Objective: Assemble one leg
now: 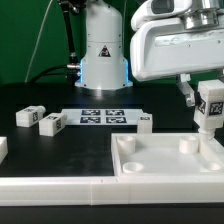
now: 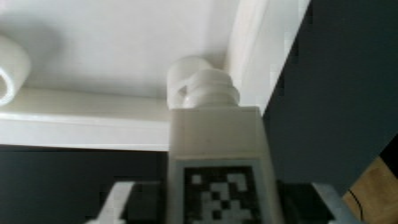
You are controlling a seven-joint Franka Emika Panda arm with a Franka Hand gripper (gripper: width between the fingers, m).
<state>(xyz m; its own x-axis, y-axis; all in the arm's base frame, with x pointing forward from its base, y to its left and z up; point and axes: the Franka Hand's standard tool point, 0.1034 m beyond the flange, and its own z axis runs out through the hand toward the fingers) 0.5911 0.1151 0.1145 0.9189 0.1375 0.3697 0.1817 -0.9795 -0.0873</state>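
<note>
My gripper (image 1: 207, 100) is shut on a white leg (image 1: 209, 110) with a black-and-white tag on its face. It holds the leg upright over the near corner, at the exterior view's right, of the big white tray-like part (image 1: 165, 165). In the wrist view the leg (image 2: 217, 140) runs down between my fingers (image 2: 128, 200), its threaded tip just above the tray's rim (image 2: 107, 105). I cannot tell if the tip touches the tray. Other legs lie on the table: one (image 1: 27, 116) at the exterior view's left, one (image 1: 52, 123) beside it, one (image 1: 144, 122) near the tray.
The marker board (image 1: 102, 116) lies on the black table behind the tray. The robot base (image 1: 103, 55) stands at the back. A white block (image 1: 3, 148) sits at the exterior view's left edge. A low white wall (image 1: 60, 190) runs along the front.
</note>
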